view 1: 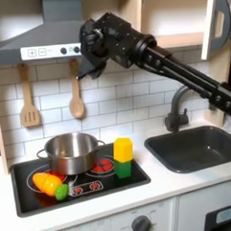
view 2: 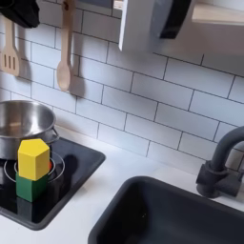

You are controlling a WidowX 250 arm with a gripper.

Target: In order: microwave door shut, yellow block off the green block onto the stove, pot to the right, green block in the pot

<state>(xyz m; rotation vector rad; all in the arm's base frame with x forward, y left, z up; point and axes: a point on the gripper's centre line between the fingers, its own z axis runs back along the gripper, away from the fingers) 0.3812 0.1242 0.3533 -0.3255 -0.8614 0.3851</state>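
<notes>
Nearest the lens in the second exterior view lies the dark grey sink basin [view 2: 162,214], sunk into the white surface [view 1: 179,186] toward its right end, with a dark faucet [view 2: 221,170] at its back edge; left of the sink, the black stove [view 1: 78,183] fills the surface's left part, red burner rings showing; the black arm [view 1: 163,62] reaches from the first exterior view's right up to the grey range hood [view 1: 37,40], its gripper [view 1: 89,42] raised well above the stove, and whether the fingers are wide or narrow I cannot tell; the microwave door [view 1: 216,21], white with a dark handle, stands at the first exterior view's upper right, and whether it is quite closed I cannot tell; the steel pot [view 1: 69,151] sits on the stove's back left burner; the yellow block [view 2: 33,159] rests on top of the green block [view 2: 31,187], the pair on the stove's right part, just beside the pot; orange and lime toy food [view 1: 51,184] lies at the stove's front left; two wooden utensils [view 1: 76,98] hang on the tiled wall.
</notes>
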